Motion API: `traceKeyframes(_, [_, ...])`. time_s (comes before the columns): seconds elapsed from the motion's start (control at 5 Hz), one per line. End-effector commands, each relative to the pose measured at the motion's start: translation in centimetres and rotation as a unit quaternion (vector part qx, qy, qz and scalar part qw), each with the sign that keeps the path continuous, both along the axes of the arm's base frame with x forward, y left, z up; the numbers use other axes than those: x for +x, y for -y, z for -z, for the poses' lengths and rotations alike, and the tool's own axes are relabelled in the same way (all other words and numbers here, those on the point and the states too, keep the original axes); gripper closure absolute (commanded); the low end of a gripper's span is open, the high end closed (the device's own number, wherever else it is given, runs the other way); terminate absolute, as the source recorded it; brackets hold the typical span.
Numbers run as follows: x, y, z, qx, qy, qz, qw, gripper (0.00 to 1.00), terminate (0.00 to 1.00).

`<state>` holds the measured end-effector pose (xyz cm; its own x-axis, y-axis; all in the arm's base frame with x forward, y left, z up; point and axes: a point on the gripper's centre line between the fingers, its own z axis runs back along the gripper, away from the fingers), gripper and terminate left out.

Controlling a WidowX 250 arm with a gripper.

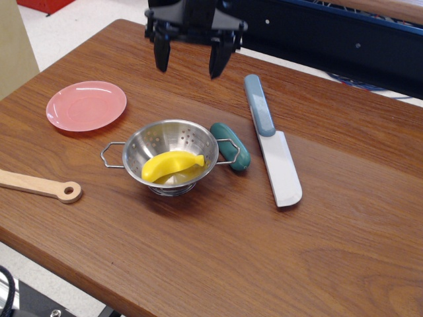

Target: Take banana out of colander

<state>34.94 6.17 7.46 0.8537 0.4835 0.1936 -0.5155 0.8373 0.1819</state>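
The yellow toy banana [172, 165] lies inside the shiny steel colander [165, 137], leaning against its front wall, near the middle of the wooden table. My gripper [189, 68] hangs open and empty above the table's far side, well behind and above the colander. Its two dark fingers [162, 58] point down with a wide gap between them. Nothing is held.
A dark green pickle toy [230, 146] touches the colander's right handle. A knife with grey-blue handle [271, 139] lies to the right. A pink plate [86, 105] sits at left. A wooden spoon handle [41, 186] lies at front left. The table edge [79, 264] runs along the front.
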Motion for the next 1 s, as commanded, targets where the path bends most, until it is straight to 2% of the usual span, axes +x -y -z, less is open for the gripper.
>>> traceKeyframes(0.0, [-2.3,0.3,-4.0,-0.032,0.044,0.108,0.9926,0.0,0.0])
traceKeyframes(0.2, [-3.7,0.4,-4.6,-0.056,0.018,0.148,0.9872,0.0,0.0])
traceKeyframes(0.6, [-6.8,0.6,-2.7,-0.075,-0.067,0.271,0.9574,0.0,0.0])
traceKeyframes(0.8, [-7.6,1.1,-1.0,-0.075,-0.062,0.312,0.9452,0.0,0.0])
